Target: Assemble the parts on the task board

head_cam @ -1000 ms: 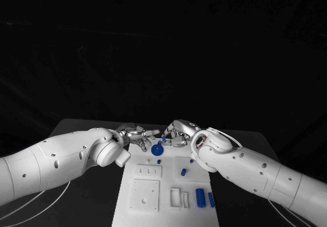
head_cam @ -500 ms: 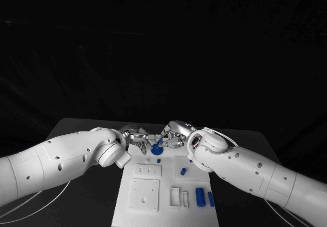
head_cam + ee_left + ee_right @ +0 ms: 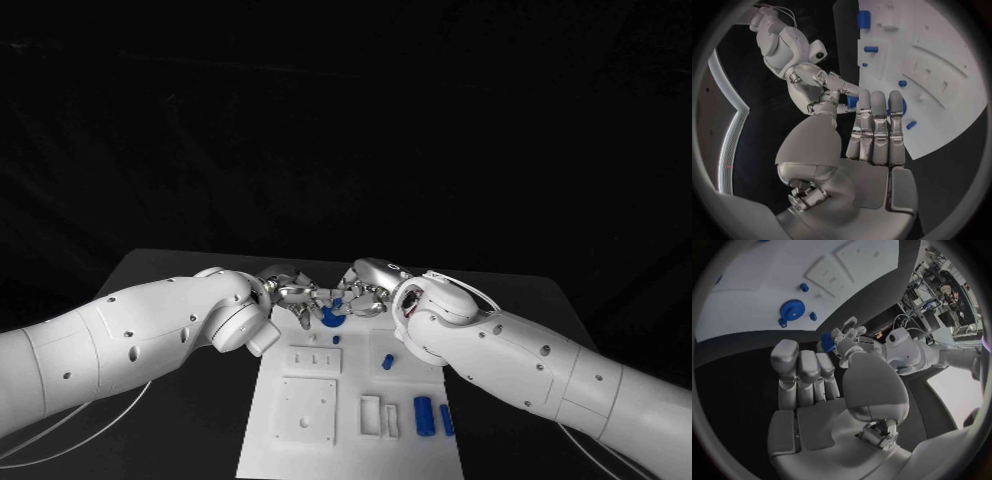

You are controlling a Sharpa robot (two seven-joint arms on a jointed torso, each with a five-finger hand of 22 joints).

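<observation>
Left hand and right hand meeting fingertip to fingertip over the task board's far end, fingers curled, the right hand pinching one small blue part.

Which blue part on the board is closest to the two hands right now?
The blue gear, the round toothed piece at the board's far end, just under the left hand and right hand. The blue cylinders lie nearer the robot.
</observation>
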